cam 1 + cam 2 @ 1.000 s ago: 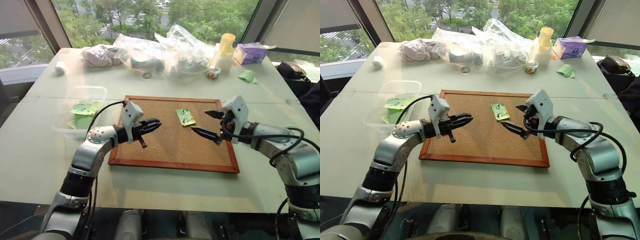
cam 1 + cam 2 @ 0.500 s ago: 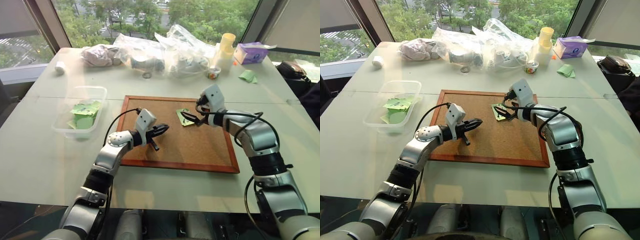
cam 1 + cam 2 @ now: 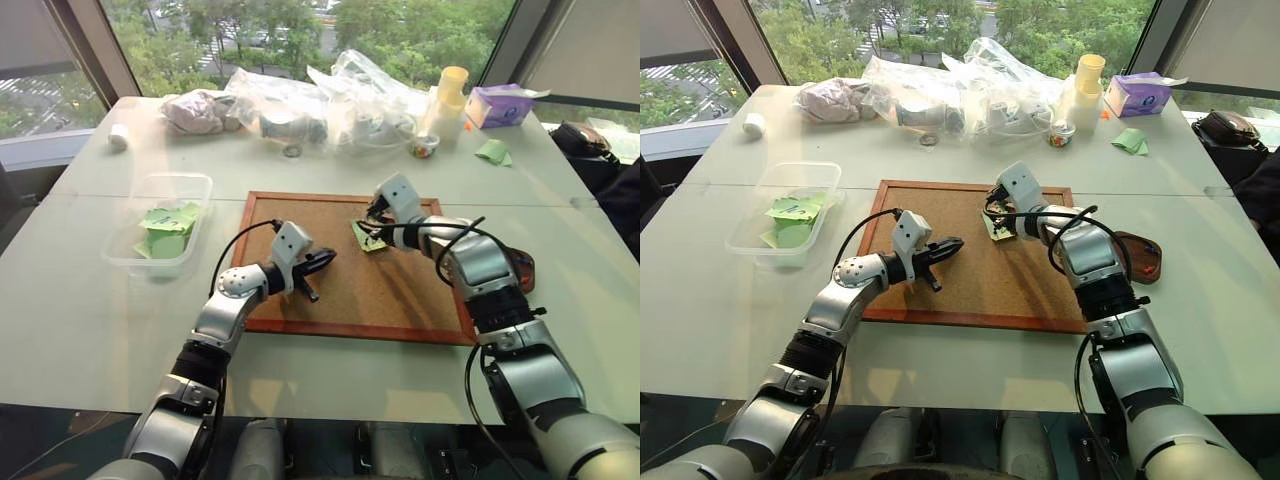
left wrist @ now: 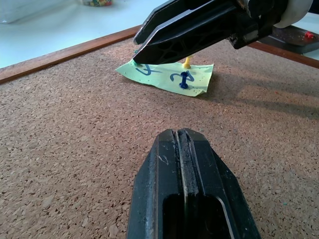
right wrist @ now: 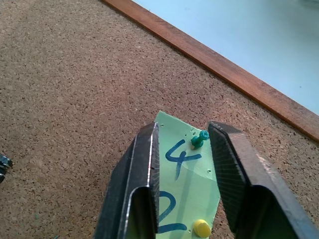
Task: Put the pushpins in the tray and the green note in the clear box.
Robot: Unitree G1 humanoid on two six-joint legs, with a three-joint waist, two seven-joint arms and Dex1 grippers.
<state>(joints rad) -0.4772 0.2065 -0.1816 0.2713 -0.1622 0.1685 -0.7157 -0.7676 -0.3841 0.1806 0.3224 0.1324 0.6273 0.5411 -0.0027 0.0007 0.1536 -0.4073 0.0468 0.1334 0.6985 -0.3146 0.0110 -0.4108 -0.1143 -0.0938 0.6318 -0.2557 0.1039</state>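
The corkboard [image 5: 65, 99] is showing rough, speckled cork inside a smooth wood frame [image 5: 234, 74]; the green note [image 5: 187, 179] is looking like matt paper, the pushpins [image 5: 200, 139] like glossy plastic.

Pale grey-white table [image 3: 90, 310], a seam running across it just behind the corkboard [image 3: 330, 300], which lies flat near the middle. The clear box [image 3: 130, 250] sits left of the board, apart from it, and the tray [image 3: 522, 270] sits just off the board's right edge. Along the far edge: a small white roll [image 3: 120, 136], a pinkish bundle [image 3: 195, 110], crinkled clear plastic bags [image 3: 330, 100], a yellow-capped bottle [image 3: 447, 100], a small cup [image 3: 426, 148], a purple tissue box [image 3: 505, 104] and crumpled green paper [image 3: 494, 152].
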